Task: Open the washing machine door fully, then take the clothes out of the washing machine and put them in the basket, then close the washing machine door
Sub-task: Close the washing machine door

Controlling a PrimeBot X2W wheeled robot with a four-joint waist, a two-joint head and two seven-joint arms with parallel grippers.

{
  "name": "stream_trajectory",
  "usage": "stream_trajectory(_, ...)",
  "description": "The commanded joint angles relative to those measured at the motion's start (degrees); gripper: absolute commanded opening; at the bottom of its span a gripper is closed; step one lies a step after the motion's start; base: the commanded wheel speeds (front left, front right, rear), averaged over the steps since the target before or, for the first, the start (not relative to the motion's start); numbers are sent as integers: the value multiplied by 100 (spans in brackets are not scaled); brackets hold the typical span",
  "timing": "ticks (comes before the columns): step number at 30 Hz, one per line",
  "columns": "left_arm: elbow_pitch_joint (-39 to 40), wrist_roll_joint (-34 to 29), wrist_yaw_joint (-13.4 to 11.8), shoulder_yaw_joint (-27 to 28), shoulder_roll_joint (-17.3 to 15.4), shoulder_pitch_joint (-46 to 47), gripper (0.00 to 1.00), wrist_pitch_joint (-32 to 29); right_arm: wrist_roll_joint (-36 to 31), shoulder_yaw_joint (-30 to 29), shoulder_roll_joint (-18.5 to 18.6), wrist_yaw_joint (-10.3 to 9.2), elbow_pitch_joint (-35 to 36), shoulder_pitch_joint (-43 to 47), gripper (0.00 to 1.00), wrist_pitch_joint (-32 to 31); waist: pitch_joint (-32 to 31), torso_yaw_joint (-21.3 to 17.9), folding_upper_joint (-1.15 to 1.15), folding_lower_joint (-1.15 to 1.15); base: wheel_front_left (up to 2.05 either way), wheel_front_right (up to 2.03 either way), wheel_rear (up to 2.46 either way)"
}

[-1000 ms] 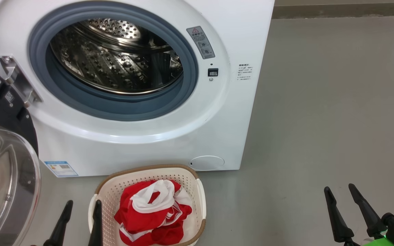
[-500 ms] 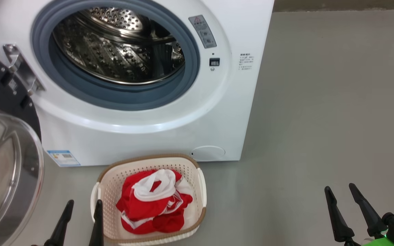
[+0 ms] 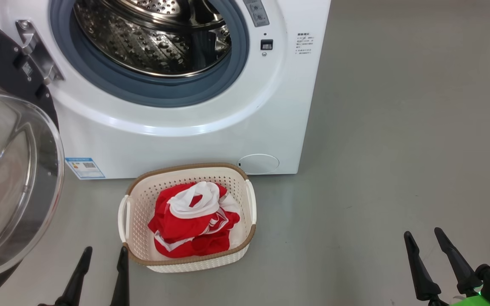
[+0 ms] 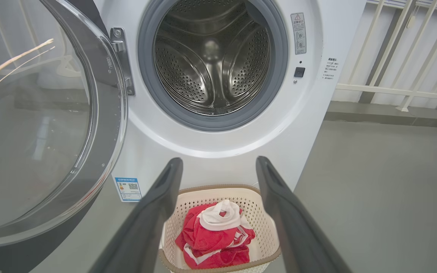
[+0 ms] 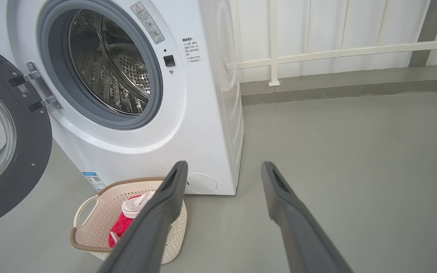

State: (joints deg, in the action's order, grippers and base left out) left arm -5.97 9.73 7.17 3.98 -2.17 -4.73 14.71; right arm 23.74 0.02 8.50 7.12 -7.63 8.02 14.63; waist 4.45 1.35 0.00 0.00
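The white washing machine [image 3: 194,140] [image 4: 218,151] [image 5: 188,113] stands with its steel drum [image 4: 212,60] bare of fabric. Its door [image 3: 11,178] [image 4: 40,125] [image 5: 2,132], black-rimmed with a glass bowl, is swung wide out to the left. On the floor in front sits the cream basket [image 3: 245,229] [image 4: 266,227] [image 5: 89,223] holding the red and white clothes [image 3: 192,221] [image 4: 214,237] [image 5: 127,216]. My left gripper [image 3: 103,251] [image 4: 218,163] is open and empty, just left of the basket's near corner. Far right, over bare floor, my right gripper [image 3: 423,233] [image 5: 224,167] is open and empty.
Grey floor [image 3: 398,148] spreads out to the right of the machine. A white railing [image 5: 336,49] [image 4: 393,87] runs along the wall behind. The open door juts out into the space at the left.
I have backed away from the machine, so machine and basket sit higher in the picture. Both grippers have risen slightly, open.
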Motion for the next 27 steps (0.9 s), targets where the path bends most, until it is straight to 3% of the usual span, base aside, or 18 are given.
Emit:
stream_trajectory(1, 171, 23, 23, 163, -71, 199, 100, 29, 29, 80, 109, 36, 145, -173, 100, 37, 2, 3, 0, 0, -16, 16, 0)
stream_trajectory(14, 146, 97, 25, 128, -71, 242, 100, 29, 20, 56, 110, 36, 154, -154, 100, 37, -4, 108, 0, 0, 0, 0, 0)
stream_trajectory(27, -45, 596, -291, -246, -71, 172, 100, 29, 56, 412, 378, 36, 70, -274, 100, 37, -28, 1272, 0, 0, 0, 0, 0)
